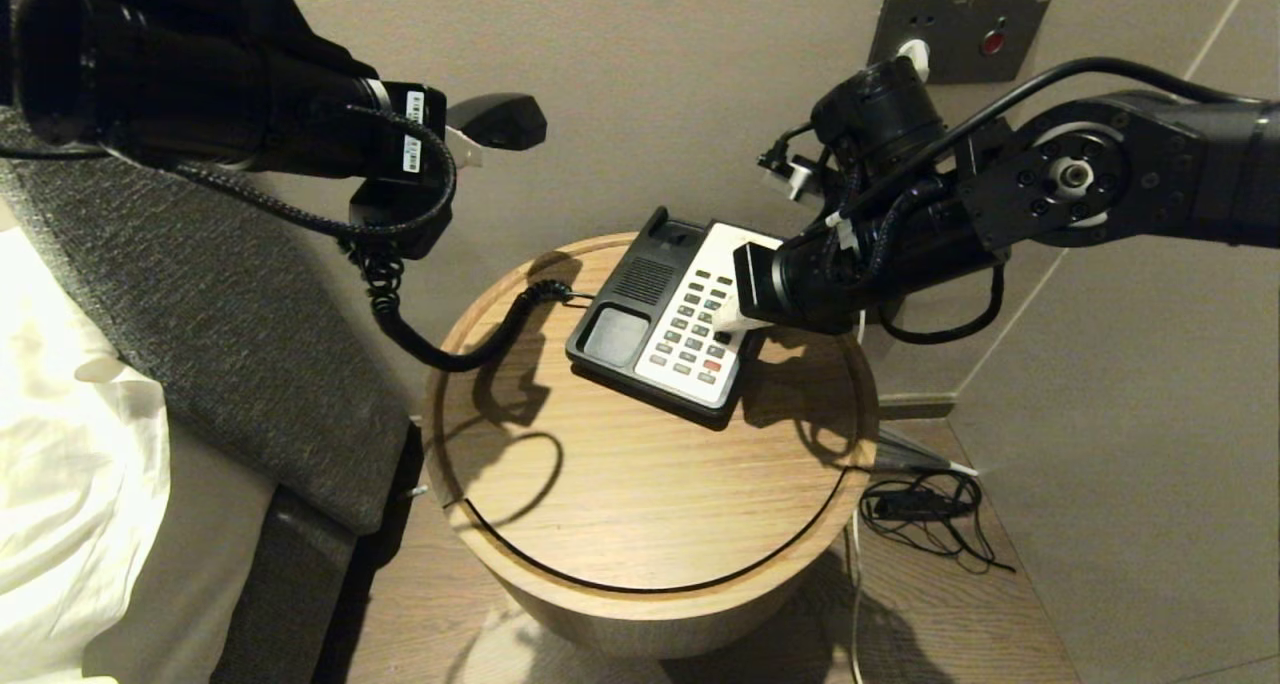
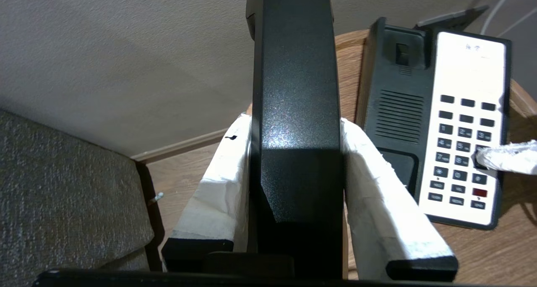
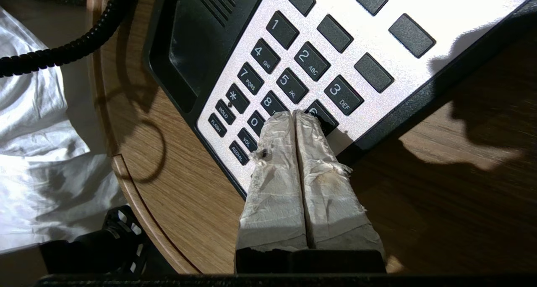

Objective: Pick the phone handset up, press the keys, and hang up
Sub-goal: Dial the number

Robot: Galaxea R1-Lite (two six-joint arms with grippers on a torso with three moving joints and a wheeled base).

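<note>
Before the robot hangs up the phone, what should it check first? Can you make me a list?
1. Phone handset held firmly in the left gripper: ok, both jaws clamp its sides.
2. Handset lifted clear of the phone base: ok.
3. Cradle free for the handset: ok, nothing lies in it.
4. Right gripper off the keys: not ok, its shut tips rest on key 9.
5. Coiled cord untangled: ok, it hangs loose over the round table.
6. Key fully pressed: cannot tell.

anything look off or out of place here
Nothing stands out. The phone handset is off its cradle only because the left pincer holds it, while the shut right pincer touches the keys.
</note>
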